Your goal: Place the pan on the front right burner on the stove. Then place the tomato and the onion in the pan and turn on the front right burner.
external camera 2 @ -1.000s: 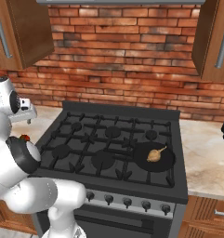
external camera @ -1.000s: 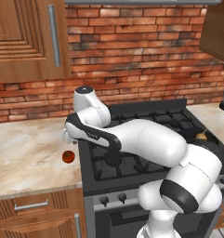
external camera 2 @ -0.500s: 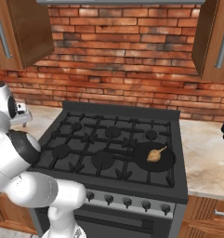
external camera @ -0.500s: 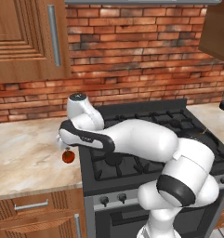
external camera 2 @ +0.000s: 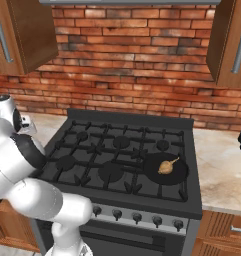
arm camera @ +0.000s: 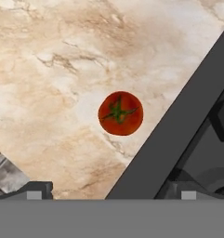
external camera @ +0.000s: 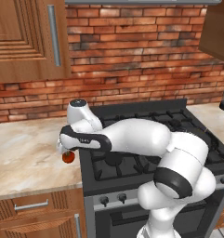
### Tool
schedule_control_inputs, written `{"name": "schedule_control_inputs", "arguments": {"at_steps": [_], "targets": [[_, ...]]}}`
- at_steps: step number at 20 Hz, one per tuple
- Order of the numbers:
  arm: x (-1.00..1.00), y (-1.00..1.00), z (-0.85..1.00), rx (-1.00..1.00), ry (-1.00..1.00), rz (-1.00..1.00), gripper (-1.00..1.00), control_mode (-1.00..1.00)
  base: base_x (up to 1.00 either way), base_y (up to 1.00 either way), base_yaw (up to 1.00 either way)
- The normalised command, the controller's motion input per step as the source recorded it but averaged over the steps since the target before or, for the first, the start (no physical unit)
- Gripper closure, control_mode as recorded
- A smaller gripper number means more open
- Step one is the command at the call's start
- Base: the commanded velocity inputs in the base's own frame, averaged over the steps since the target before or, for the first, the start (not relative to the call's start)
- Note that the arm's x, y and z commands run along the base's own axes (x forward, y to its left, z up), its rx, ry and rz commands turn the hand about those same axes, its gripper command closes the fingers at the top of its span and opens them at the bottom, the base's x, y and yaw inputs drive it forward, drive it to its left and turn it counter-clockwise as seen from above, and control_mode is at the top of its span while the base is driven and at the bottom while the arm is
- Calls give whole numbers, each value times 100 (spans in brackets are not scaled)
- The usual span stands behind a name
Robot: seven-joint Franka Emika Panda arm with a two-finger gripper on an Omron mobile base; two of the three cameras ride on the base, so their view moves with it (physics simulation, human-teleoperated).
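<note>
While the arm is reaching out low to its left, the marble counter (external camera: 25, 158) is lying pale and veined beside the stove (external camera 2: 127, 165), with wooden drawers under it and a brick wall (external camera: 132, 56) standing behind both. Wooden cabinets (external camera: 25, 37) are hanging above, at about 11 o'clock in the left base view.

In the hand view the tomato (arm camera: 120, 113) is sitting on the marble almost dead centre, its green calyx facing the camera, just beside the stove's dark edge, which is running diagonally from 7 o'clock to 2 o'clock. The gripper (arm camera: 111, 195) is hovering over it with the jaws spread wide and nothing between them — the two dark tips are peeking up at 7 and 5 o'clock, well apart, and neither is touching the fruit. In the left base view the tomato is showing red under the wrist, at 9 o'clock from the stove.

Farther off, the pan (external camera 2: 164, 169) is resting on the front right burner — the onion (external camera 2: 165, 167) is lying inside it, stalk pointing toward 2 o'clock in the right base view.
</note>
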Motion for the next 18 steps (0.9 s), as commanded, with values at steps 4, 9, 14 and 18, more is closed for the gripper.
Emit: {"name": "schedule_control_inputs", "arguments": {"at_steps": [4,9,14,18], "targets": [[9,3,-24,0,0,1,-100,-100,0,0,0],[11,4,-26,0,0,2,-100,-100,0,0,0],[10,5,-24,0,0,1,-100,-100,0,0,0],[17,10,-21,0,0,1,-100,-100,0,0,0]]}}
